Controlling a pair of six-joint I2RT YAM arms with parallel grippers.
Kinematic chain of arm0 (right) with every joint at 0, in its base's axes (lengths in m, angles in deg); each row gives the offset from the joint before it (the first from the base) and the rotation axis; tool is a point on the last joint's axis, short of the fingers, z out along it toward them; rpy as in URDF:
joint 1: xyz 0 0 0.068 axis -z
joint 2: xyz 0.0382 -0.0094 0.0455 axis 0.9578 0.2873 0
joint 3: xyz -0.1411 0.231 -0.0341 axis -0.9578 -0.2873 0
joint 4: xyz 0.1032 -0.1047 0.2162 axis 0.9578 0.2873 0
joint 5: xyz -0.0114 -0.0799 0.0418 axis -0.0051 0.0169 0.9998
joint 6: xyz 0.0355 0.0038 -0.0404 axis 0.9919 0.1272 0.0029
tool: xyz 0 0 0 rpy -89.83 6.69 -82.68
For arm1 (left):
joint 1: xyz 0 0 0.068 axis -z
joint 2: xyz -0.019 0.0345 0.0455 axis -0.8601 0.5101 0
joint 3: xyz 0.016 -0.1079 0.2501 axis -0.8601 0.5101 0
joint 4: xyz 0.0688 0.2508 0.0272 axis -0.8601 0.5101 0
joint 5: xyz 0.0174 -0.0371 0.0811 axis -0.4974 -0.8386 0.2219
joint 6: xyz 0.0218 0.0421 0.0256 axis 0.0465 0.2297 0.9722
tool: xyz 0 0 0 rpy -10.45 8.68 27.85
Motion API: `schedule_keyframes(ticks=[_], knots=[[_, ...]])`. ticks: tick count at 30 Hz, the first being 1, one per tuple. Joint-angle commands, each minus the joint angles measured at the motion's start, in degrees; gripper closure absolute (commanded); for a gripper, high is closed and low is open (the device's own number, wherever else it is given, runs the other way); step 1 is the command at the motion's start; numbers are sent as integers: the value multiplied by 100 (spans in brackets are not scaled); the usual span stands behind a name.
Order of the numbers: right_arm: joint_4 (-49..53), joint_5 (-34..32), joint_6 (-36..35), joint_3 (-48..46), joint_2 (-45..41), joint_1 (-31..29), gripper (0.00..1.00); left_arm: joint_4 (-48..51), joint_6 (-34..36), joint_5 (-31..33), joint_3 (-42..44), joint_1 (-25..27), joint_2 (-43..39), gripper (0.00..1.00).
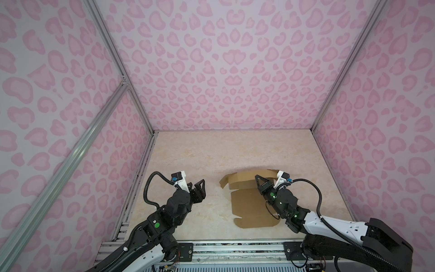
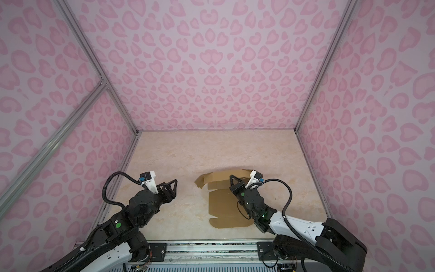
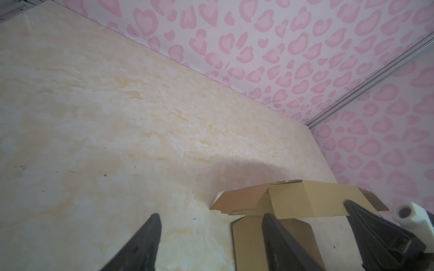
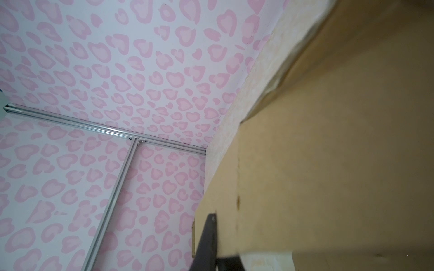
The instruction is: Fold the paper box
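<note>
The paper box (image 1: pixel 247 207) (image 2: pixel 221 209) is a brown cardboard sheet lying right of the table's middle in both top views. Its far part (image 1: pixel 243 180) is folded up, with a flap sticking out to the left. My right gripper (image 1: pixel 257 178) (image 2: pixel 231 177) (image 4: pixel 212 219) is shut on that raised panel (image 4: pixel 328 164); only one dark finger (image 4: pixel 207 237) shows against the card. My left gripper (image 1: pixel 200 187) (image 2: pixel 173 186) (image 3: pixel 211 214) hangs open over bare table to the left of the box (image 3: pixel 291 199), touching nothing.
Pink heart-patterned walls (image 1: pixel 223 70) with aluminium posts (image 1: pixel 117 63) enclose the marbled table (image 1: pixel 188 153) on three sides. A metal rail (image 1: pixel 235 249) runs along the front edge under both arm bases. The right wall stands well to the right of the box.
</note>
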Motion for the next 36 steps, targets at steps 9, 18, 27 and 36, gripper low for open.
schedule_keyframes(ticks=[9, 18, 27, 36], knots=[[1034, 311, 211, 108, -366, 466, 100, -903, 1251, -80, -254, -6, 1152, 27], [1321, 762, 212, 240, -442, 791, 100, -1216, 2047, 798, -1083, -587, 2626, 18], [1212, 1256, 47, 207, -525, 1027, 100, -997, 3196, -2176, -2164, -2245, 3642, 15], [1078, 1782, -51, 254, -413, 1277, 100, -1451, 5545, -4184, -1928, -2278, 4380, 20]])
